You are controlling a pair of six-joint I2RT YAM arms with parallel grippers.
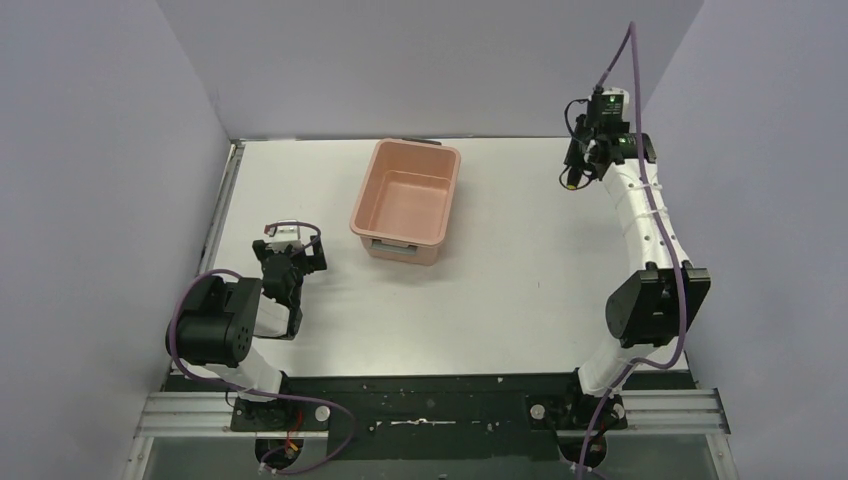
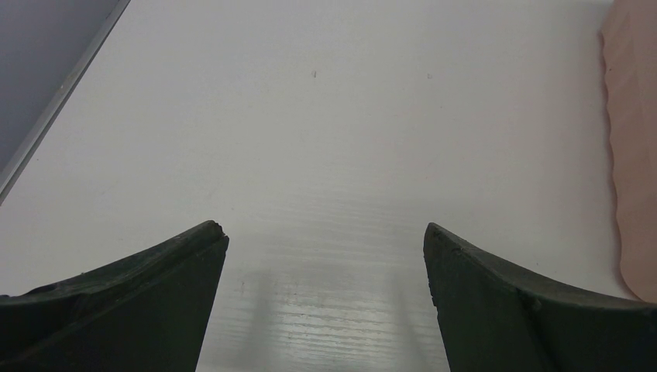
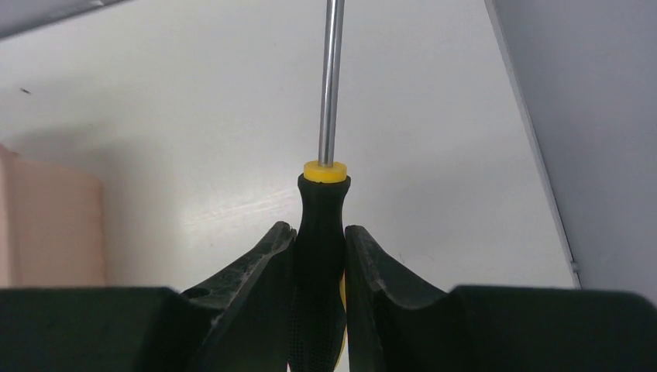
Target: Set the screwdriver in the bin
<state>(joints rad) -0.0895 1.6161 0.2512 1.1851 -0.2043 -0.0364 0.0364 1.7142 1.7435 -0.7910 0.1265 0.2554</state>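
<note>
There is one screwdriver, and I hold it. In my right wrist view its black handle sits pinched between my two right fingers, with the yellow collar just clear of their tips. The thin metal shaft runs straight out toward 12 o'clock and off the top of the view. My right gripper is closed narrowly, both inner faces pressed against the handle, and it is raised above the white table.

There is one bin, salmon pink and open-topped, with nothing showing inside it. From above it stands at about 12 o'clock of the table's middle, a little to the left. My right gripper is well apart from it, out at 2 o'clock near the far right corner. In the right wrist view a piece of the bin shows at 9 o'clock.

I have two grippers. My left gripper hangs with its fingers spread wide, holding nothing, with bare table between them. It sits at 8 o'clock from above, near the bin's near left corner but not touching it. The bin's side fills the 3 o'clock edge of my left wrist view.
</note>
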